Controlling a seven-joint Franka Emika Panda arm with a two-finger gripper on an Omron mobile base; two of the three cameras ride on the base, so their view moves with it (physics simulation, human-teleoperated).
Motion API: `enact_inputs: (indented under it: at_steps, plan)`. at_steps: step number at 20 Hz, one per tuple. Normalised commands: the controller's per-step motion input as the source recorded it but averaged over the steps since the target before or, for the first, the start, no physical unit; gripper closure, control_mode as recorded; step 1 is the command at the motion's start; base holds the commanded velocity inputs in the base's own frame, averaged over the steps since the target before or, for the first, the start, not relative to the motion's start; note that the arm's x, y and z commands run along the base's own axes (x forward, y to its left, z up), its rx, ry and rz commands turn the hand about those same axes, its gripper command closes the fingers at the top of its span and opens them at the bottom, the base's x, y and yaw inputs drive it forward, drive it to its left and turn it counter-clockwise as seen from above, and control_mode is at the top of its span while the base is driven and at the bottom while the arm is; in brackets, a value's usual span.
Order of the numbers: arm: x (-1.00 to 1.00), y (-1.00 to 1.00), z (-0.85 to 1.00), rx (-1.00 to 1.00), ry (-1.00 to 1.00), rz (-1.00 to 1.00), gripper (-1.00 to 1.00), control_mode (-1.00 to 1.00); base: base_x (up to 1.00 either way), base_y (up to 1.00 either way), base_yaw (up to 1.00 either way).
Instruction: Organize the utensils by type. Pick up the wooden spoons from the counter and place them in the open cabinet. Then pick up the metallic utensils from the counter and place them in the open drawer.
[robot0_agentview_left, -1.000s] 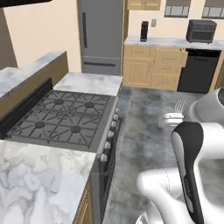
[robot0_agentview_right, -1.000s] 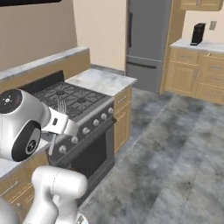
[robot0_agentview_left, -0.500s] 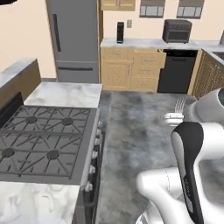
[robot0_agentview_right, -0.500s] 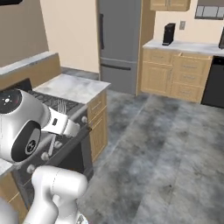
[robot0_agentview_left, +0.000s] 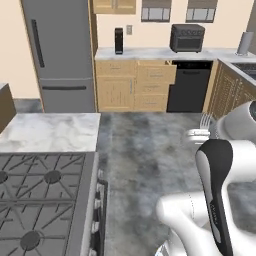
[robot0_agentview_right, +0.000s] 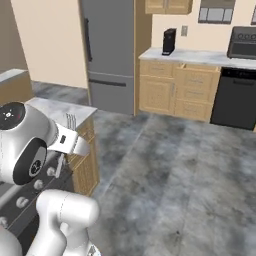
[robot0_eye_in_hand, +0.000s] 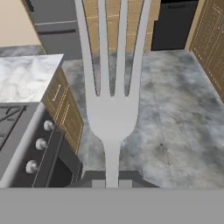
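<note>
**Fork held, robot mid-kitchen**

Currently, left base view: gripper clenched on the fork, tines up, over the grey floor. Stove and marbled counter at left, fridge behind.

Right base view: fork pokes up from the gripper, near the counter corner.

Hand view: fork runs up the middle, handle pinched at the bottom; stove knobs at left.
</note>
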Motion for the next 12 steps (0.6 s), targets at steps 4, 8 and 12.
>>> enact_inputs:
  at_steps: [4, 8, 12]
  plan:
    - [0.00, 0.00, 0.00, 0.00, 0.00, 0.00, 1.00, 1.00, 0.95, 0.00, -0.18]
    - [0.00, 0.00, 0.00, 0.00, 0.00, 0.00, 1.00, 1.00, 0.95, 0.00, -0.18]
    - [0.00, 0.00, 0.00, 0.00, 0.00, 0.00, 1.00, 1.00, 0.94, 0.00, -0.19]
